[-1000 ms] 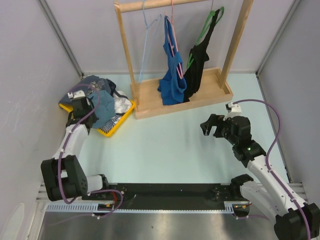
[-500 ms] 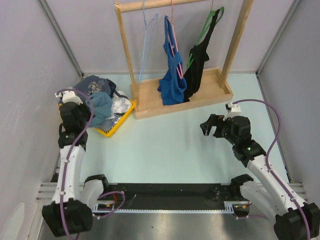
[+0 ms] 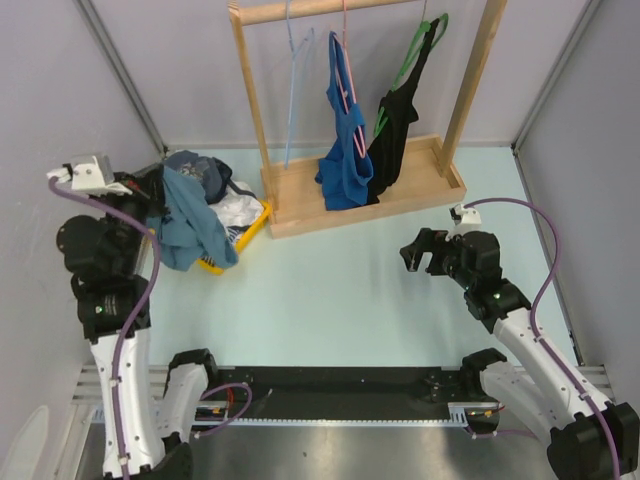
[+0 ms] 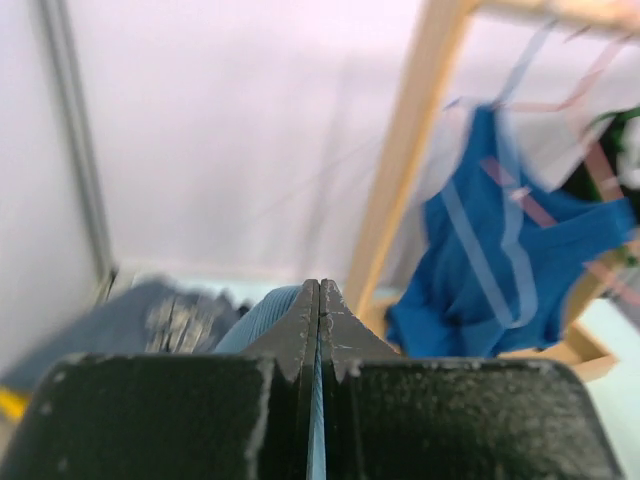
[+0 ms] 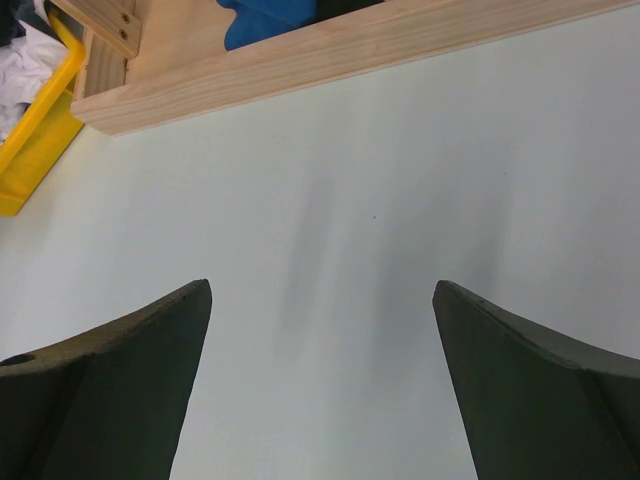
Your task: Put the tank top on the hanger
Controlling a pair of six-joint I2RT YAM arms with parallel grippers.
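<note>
1. Plainly, the left pincer (image 3: 150, 188) is closed tight on a fold of the tank top (image 3: 188, 228). In the left wrist view a sliver of teal cloth shows between the pressed fingers (image 4: 300, 330).
2. Below that grip, at the left of the overhead frame, the tank top hangs free. Its lower edge drapes over the yellow tray (image 3: 248, 238) and the pile of clothes (image 3: 205, 172) inside it.
3. Right of the tray stands the wooden rack (image 3: 252, 90). The hanger (image 3: 292, 90) hangs bare from its top bar, in the upper middle of the frame.
4. Beside the hanger hang a royal-blue top (image 3: 345, 155) on a pink hanger (image 3: 347, 75) and a black top (image 3: 393, 135) on a green hanger (image 3: 418, 50).
5. At centre right, the right pincer (image 3: 421, 260) is spread wide and holds nothing, poised over the pale table (image 5: 330, 180).
</note>
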